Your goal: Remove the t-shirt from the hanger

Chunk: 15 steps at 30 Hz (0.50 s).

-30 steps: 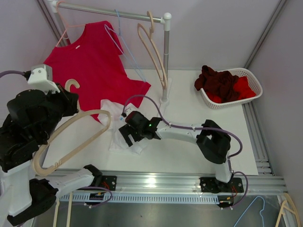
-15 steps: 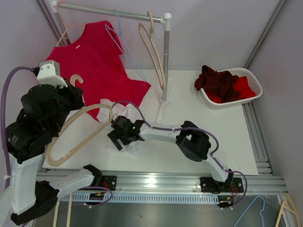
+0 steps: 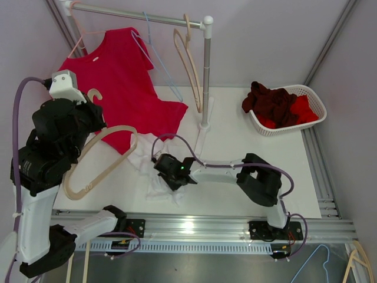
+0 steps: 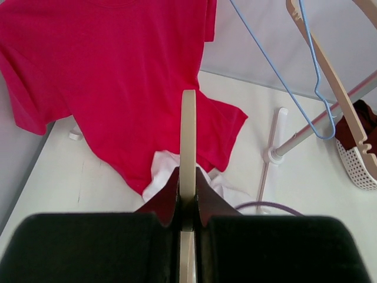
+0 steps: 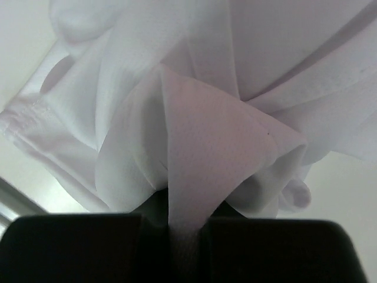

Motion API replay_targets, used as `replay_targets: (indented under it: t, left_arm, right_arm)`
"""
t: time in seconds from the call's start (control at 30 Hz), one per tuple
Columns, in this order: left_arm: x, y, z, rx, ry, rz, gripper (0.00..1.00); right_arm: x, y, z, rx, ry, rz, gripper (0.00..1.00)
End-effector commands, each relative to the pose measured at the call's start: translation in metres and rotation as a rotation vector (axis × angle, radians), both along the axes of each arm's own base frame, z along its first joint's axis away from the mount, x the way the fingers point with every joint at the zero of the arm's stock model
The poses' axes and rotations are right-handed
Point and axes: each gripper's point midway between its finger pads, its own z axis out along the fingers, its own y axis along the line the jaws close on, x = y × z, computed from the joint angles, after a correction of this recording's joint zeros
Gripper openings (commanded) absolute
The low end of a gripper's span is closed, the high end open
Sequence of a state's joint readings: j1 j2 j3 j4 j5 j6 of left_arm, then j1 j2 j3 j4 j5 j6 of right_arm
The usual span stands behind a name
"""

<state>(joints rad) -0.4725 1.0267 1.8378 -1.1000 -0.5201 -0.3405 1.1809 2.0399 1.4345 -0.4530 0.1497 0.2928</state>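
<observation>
Right hand (image 3: 172, 174) pinches a fold of the white t-shirt (image 3: 160, 187), crumpled on the white tabletop (image 3: 235, 141) front-left. Left hand (image 4: 187, 196) clamps the wooden hanger (image 3: 97, 160), raised. Red t-shirt (image 3: 118, 76) on the rack (image 3: 205, 71), basket (image 3: 312, 101) far right, grey walls.

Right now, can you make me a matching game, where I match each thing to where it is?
Things:
1. white t-shirt
2. loose wooden hanger
3. red t-shirt
4. white basket

Places:
A. hanging from the rail
B. clamped in the left gripper
C. pinched by the right gripper
D. holding crumpled red clothes

Pairs: 1-C, 2-B, 3-A, 4-D.
</observation>
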Motion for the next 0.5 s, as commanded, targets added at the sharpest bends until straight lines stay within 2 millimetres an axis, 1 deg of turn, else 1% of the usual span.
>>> replay_targets:
  t: [0.0,0.03,0.1,0.13,0.17,0.23,0.27,0.33,0.37,0.4,0.43,0.47]
  left_arm:
    - [0.014,-0.004,0.002,0.004,-0.021,0.000,0.01]
    - [0.015,-0.005,0.003,0.000,-0.024,-0.006,0.01]
    - [0.018,-0.008,0.004,-0.003,-0.031,-0.014,0.01]
    - [0.018,-0.009,0.005,-0.006,-0.035,-0.016,0.01]
    - [0.020,-0.012,0.006,-0.008,-0.037,-0.027,0.01]
    - [0.022,-0.015,0.012,-0.013,-0.053,-0.045,0.01]
    - [0.024,-0.018,0.014,-0.012,-0.052,-0.053,0.01]
    - [0.026,-0.018,0.020,-0.010,-0.062,-0.053,0.01]
    - [0.030,-0.019,0.023,-0.006,-0.064,-0.053,0.01]
    - [0.030,-0.017,0.026,0.001,-0.070,-0.044,0.01]
    - [0.030,-0.015,0.035,-0.005,-0.093,-0.036,0.01]
    - [0.032,-0.015,0.038,-0.002,-0.097,-0.034,0.01]
  right_arm:
    - [-0.030,-0.071,-0.010,-0.152,0.118,-0.014,0.00]
    - [-0.026,-0.084,0.011,-0.100,0.122,-0.040,0.00]
    - [-0.017,-0.093,0.044,-0.017,0.108,-0.078,0.00]
    - [-0.001,-0.103,0.065,0.038,0.094,-0.127,0.00]
    - [0.010,-0.109,0.114,0.149,0.038,-0.160,0.00]
    - [0.034,-0.124,0.168,0.262,-0.041,-0.234,0.00]
    - [0.058,-0.145,0.222,0.369,-0.129,-0.310,0.00]
    - [0.082,-0.171,0.267,0.446,-0.216,-0.403,0.00]
    - [0.104,-0.201,0.286,0.462,-0.267,-0.495,0.00]
    - [0.117,-0.215,0.321,0.510,-0.331,-0.536,0.00]
    - [0.128,-0.228,0.337,0.525,-0.364,-0.572,0.00]
    - [0.146,-0.253,0.350,0.528,-0.402,-0.642,0.00]
